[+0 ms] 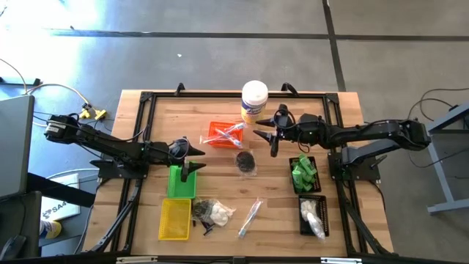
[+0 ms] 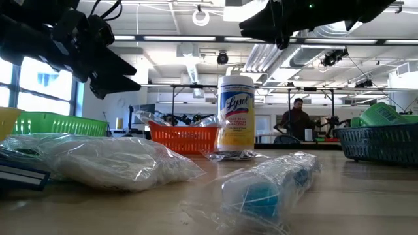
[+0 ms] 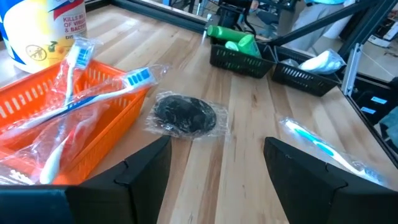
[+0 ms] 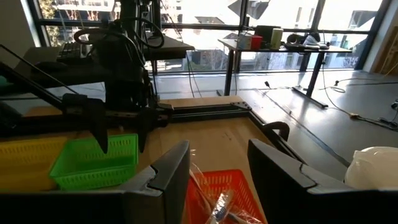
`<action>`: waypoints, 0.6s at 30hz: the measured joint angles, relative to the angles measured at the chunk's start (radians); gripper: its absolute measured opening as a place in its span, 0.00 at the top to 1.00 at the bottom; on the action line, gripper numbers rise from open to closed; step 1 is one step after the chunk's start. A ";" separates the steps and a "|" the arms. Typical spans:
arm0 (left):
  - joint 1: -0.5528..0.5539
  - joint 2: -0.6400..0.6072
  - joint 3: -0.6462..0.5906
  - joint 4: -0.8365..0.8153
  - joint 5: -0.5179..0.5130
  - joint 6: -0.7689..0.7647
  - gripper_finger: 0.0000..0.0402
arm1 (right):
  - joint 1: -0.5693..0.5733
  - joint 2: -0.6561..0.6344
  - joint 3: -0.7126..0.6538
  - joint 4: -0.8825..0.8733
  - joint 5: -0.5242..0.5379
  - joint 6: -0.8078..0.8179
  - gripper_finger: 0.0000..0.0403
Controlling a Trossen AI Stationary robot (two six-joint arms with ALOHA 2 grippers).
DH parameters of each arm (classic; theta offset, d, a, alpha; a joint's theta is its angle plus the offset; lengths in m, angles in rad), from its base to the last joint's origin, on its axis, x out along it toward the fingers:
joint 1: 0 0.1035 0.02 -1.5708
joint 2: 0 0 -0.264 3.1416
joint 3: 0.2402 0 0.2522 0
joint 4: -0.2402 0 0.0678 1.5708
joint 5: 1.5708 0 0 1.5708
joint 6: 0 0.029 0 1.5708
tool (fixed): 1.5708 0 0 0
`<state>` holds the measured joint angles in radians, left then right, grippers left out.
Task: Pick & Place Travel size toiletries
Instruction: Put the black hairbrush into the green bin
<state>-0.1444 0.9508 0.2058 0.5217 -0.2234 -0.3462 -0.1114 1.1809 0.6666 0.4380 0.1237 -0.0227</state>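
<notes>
Wrapped toothbrushes [image 3: 74, 99] lie in the orange tray [image 1: 223, 134]. A black piece in a clear bag [image 1: 245, 161] lies flat at mid-table. Near the front edge lie a wrapped toothbrush [image 1: 249, 218], a bag of white fluff [image 1: 218, 213] and small black pieces [image 1: 201, 210]. Green tubes [image 1: 302, 173] fill one black tray, and a white bag [image 1: 313, 216] lies in the other. My left gripper [image 1: 196, 160] hovers open over the green tray [image 1: 181, 183], its fingers [image 3: 149, 162] empty. My right gripper [image 1: 266, 141] hangs open and empty in the air beside the orange tray.
A white canister with a yellow label [image 1: 254, 100] stands at the far edge behind the orange tray. A yellow tray [image 1: 176, 218] sits at the front left. Black rails [image 1: 146, 99] frame the wooden table. Bare wood shows between the black bag and the black trays.
</notes>
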 joint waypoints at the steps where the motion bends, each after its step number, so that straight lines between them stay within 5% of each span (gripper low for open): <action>1: 0.000 0.000 0.000 -0.001 0.000 0.000 0.38 | 0.000 0.000 0.000 0.000 -0.004 0.003 0.61; 18: 0.000 0.000 0.000 0.002 -0.061 0.027 0.38 | -0.002 0.211 0.000 0.097 -0.021 0.055 0.61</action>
<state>-0.1444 0.9508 0.2058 0.5241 -0.2840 -0.3192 -0.1132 1.3914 0.6670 0.5355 0.1023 0.0327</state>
